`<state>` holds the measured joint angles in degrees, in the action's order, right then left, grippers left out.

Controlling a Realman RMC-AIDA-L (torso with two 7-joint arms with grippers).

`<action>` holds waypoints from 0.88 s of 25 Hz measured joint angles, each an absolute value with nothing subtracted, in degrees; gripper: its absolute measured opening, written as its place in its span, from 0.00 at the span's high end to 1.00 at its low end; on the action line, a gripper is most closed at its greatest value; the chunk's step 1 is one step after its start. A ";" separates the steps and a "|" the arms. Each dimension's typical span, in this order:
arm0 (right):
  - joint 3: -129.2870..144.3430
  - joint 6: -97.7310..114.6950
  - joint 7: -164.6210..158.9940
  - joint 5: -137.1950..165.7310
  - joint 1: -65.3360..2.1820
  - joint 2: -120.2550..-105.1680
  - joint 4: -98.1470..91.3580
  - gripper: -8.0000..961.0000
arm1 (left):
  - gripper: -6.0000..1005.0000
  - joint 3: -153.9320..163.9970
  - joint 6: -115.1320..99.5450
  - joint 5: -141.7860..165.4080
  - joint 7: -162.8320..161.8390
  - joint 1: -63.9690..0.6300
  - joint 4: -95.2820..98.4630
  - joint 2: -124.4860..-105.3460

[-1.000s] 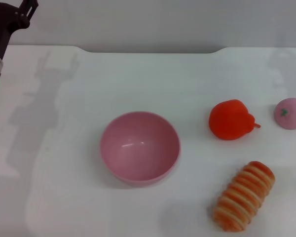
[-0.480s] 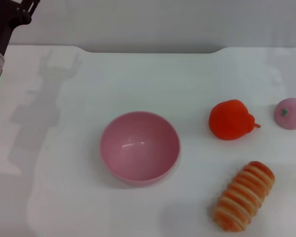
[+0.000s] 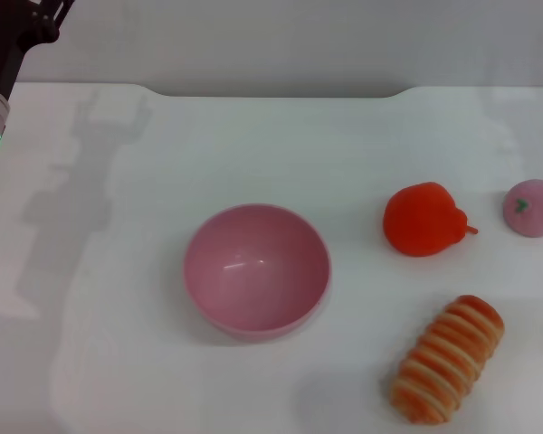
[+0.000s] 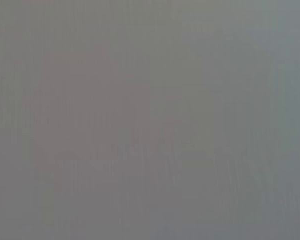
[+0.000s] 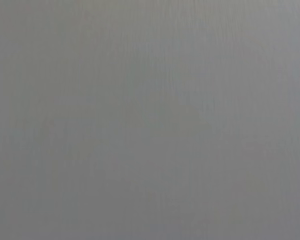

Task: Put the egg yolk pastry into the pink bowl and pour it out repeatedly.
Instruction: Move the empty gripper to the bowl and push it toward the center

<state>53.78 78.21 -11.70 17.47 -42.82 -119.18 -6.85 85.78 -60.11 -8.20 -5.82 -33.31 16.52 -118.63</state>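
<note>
The pink bowl [image 3: 256, 269] stands upright and empty in the middle of the white table. The egg yolk pastry is out of view in every view. My left arm [image 3: 9, 54] hangs at the far left corner, well away from the bowl, and its dark gripper end [image 3: 43, 20] runs past the picture's top edge. My right gripper shows in no view. Both wrist views are plain grey with nothing to make out.
A red fruit [image 3: 424, 220] lies to the right of the bowl, and a small pink fruit with a green stem [image 3: 532, 208] lies at the right edge. An orange-and-cream striped bread roll [image 3: 447, 359] lies near the front right. The table's far edge [image 3: 271, 90] meets a grey wall.
The left arm's dark end has crept slightly up in the far left corner and its shadow on the table shifted with it. The bowl and the other items have not moved.
</note>
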 joint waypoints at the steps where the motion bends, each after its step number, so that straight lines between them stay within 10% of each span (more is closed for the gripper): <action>1: 53.82 78.02 -11.69 17.46 -42.90 -119.18 -6.87 0.41 | 0.20 85.78 -60.11 -8.17 -5.82 -33.32 16.52 -118.63; 22: 52.85 77.67 -12.12 17.13 -42.91 -119.18 -7.03 0.31 | 0.20 85.78 -60.12 -8.38 -5.85 -33.56 16.52 -118.74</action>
<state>52.86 77.67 -12.12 17.13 -42.91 -119.18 -7.03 85.78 -60.12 -8.38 -5.85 -33.56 16.52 -118.74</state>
